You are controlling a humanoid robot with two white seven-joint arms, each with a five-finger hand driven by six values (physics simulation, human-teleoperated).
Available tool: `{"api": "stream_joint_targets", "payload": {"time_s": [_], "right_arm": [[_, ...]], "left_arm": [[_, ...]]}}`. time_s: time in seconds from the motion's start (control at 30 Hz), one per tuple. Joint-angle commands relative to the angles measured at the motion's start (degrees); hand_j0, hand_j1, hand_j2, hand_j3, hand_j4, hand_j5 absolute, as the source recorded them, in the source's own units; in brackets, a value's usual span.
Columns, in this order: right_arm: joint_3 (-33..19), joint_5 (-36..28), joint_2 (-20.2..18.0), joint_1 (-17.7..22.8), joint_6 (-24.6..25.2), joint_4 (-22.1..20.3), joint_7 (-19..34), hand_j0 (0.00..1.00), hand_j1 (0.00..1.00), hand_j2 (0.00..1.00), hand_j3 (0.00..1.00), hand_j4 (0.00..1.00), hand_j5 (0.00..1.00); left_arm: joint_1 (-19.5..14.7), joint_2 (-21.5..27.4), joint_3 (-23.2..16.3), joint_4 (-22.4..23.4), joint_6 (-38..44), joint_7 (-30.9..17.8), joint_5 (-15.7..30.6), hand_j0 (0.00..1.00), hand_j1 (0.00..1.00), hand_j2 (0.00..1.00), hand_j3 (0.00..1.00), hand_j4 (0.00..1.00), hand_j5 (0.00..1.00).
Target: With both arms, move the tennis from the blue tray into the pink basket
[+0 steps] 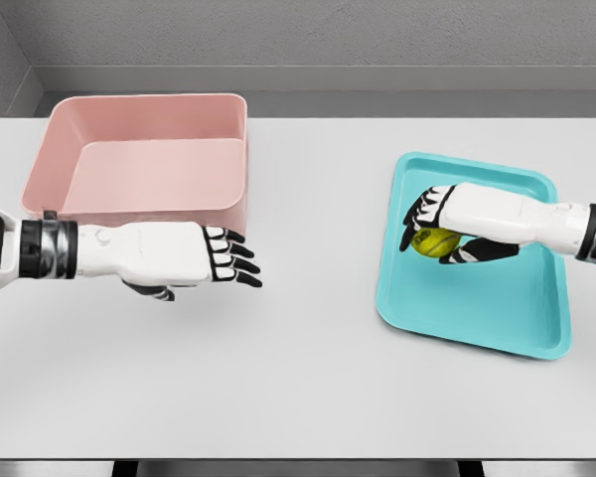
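Left hand (pixel 194 256) hovers over table (pixel 308 378), fingers relaxed, holding nothing, pink basket (pixel 144 159) just behind it. Right hand (pixel 457 227) curled around tennis ball (pixel 436 241), which sits under its fingers on blue tray (pixel 477 318). Looks like grasp stage: firm up grip before lifting, then carry toward left hand for handover; ball may roll.

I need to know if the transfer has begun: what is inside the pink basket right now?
Nothing shows inside the pink basket; its visible floor is bare. The left hand covers part of its front wall. The tennis ball is over the blue tray, under the right hand.
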Motion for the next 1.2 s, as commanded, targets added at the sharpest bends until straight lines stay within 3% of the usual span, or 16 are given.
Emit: {"api": "stream_joint_targets", "payload": {"time_s": [0.0, 0.23, 1.0, 1.17], "right_arm": [[0.14, -0.44, 1.24, 0.00, 0.11, -0.44, 0.21, 0.57, 0.57, 0.57, 0.57, 0.57, 0.57], [0.58, 0.00, 4.49, -0.97, 0.11, -0.79, 0.30, 0.57, 0.57, 0.57, 0.57, 0.57, 0.57], [10.60, 5.10, 15.13, -5.89, 0.11, 0.00, 0.21, 0.57, 0.57, 0.57, 0.57, 0.57, 0.57], [11.65, 6.06, 16.62, -6.24, 0.11, 0.44, 0.21, 0.57, 0.57, 0.57, 0.57, 0.57, 0.57]], "left_arm": [[0.00, -0.18, -2.44, -0.01, 0.08, -0.55, 0.36, 1.00, 1.00, 1.00, 1.00, 1.00, 1.00], [-0.18, -0.35, -2.35, -0.01, 0.08, 0.15, 0.36, 1.00, 1.00, 1.00, 1.00, 1.00, 1.00], [0.26, 0.62, -2.44, -0.01, 0.08, 0.33, 1.94, 1.00, 1.00, 1.00, 1.00, 1.00, 1.00], [0.44, 3.95, -2.17, -0.01, 0.08, 0.33, 1.94, 1.00, 1.00, 1.00, 1.00, 1.00, 1.00]]}}
